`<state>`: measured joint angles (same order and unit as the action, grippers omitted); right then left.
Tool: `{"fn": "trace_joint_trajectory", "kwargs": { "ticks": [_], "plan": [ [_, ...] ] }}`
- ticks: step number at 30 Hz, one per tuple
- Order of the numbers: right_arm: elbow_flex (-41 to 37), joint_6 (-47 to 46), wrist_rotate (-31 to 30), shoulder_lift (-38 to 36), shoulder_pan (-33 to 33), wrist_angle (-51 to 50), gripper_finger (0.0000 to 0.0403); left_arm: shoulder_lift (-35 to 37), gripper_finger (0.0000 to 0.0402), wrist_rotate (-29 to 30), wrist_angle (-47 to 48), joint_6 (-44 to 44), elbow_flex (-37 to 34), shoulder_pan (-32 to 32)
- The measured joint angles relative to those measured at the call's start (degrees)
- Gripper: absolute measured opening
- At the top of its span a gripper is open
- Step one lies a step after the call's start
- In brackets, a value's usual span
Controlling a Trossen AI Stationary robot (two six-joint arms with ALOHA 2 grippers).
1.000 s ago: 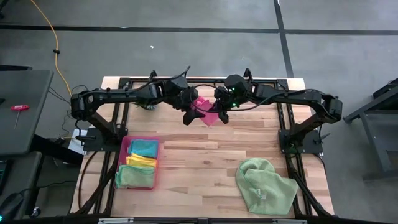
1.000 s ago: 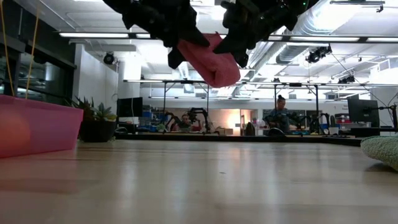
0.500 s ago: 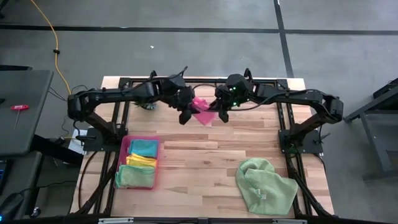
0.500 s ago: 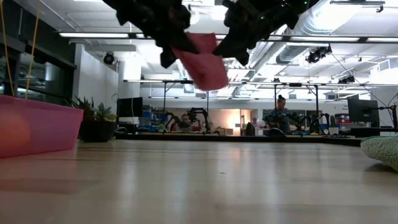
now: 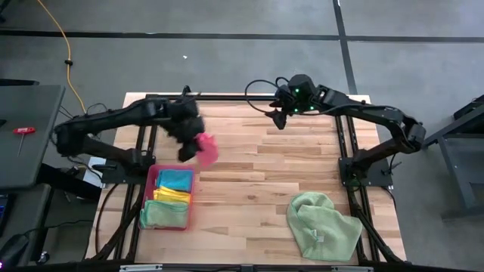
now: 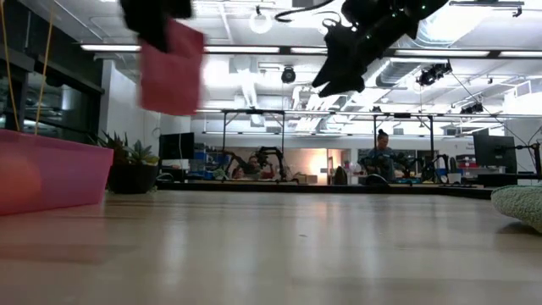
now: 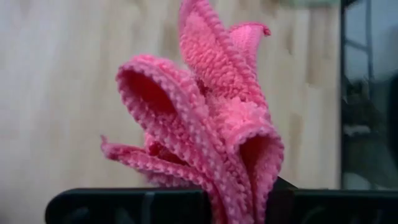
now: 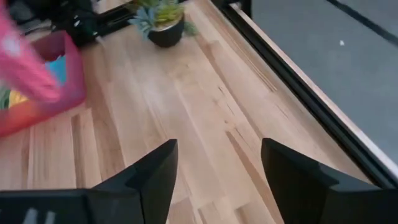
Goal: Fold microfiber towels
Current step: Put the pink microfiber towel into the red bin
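1. The left gripper [image 5: 187, 143] has its jaws clamped on the folded hot pink towel [image 5: 205, 148]. The towel hangs bunched from them, clear of the bench [image 5: 287, 162], and the left wrist view shows several folded layers standing up out of the jaws.
2. The right gripper [image 8: 217, 168] has its jaws apart with nothing between them. It sits high over the far side of the bench, well apart from the pink towel.
3. The pink tray [image 5: 150, 181] lies just below and ahead of the left jaws. The teal towel [image 5: 175, 180], the yellow towel [image 5: 171, 195] and a pale green towel [image 5: 162, 214] are already stacked in it.
4. Step in hand, as I judge it: carrying the folded pink towel to the tray.
5. The next move calls for bringing the left jaws over the tray, lowering them and letting go without the folds springing open.
6. A second pale green towel [image 5: 323, 225] lies crumpled on the bench, far from both jaws and probably still to be folded.
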<state>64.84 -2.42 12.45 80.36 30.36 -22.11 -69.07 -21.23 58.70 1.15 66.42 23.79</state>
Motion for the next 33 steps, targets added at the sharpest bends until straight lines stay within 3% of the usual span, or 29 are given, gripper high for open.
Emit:
{"fn": "trace_joint_trajectory", "kwargs": {
  "ticks": [2, 6, 12, 16, 20, 26, 33],
  "plan": [
    [-0.05, -1.1, 0.0, 0.38, 0.75, 0.01, 0.0224, 3.96, 0.0002, -0.03, 3.27, 4.65, -1.33, -3.15],
    [-0.07, -2.76, -0.02, 0.55, 1.34, 0.33, 0.0225, 15.7, 0.0001, 2.17, 0.15, 19.93, -7.94, -10.37],
    [-0.09, -6.26, -2.33, 0.61, 1.26, 0.66, 0.0225, 33.26, 0.0, 21.97, -0.66, 53.08, -18.0, -24.78],
    [-0.09, -8.1, -4.46, 0.61, 1.3, 0.7, 0.0225, 38.7, 0.0, 34.39, -0.59, 69.34, -21.04, -34.79],
    [-0.09, -7.77, -6.01, 0.61, 1.29, 0.73, 0.0225, 37.3, 0.0, 40.08, 0.39, 78.12, -21.62, -42.45],
    [-0.09, -5.25, -6.17, 0.61, 1.91, 0.68, 0.0225, 25.73, 0.0, 44.05, 2.72, 91.78, -21.65, -51.87],
    [-0.09, -3.98, -5.28, 0.61, 3.54, 0.38, 0.0225, 13.06, 0.0, 54.57, 3.7, 113.28, -21.65, -64.13]
  ]
}}
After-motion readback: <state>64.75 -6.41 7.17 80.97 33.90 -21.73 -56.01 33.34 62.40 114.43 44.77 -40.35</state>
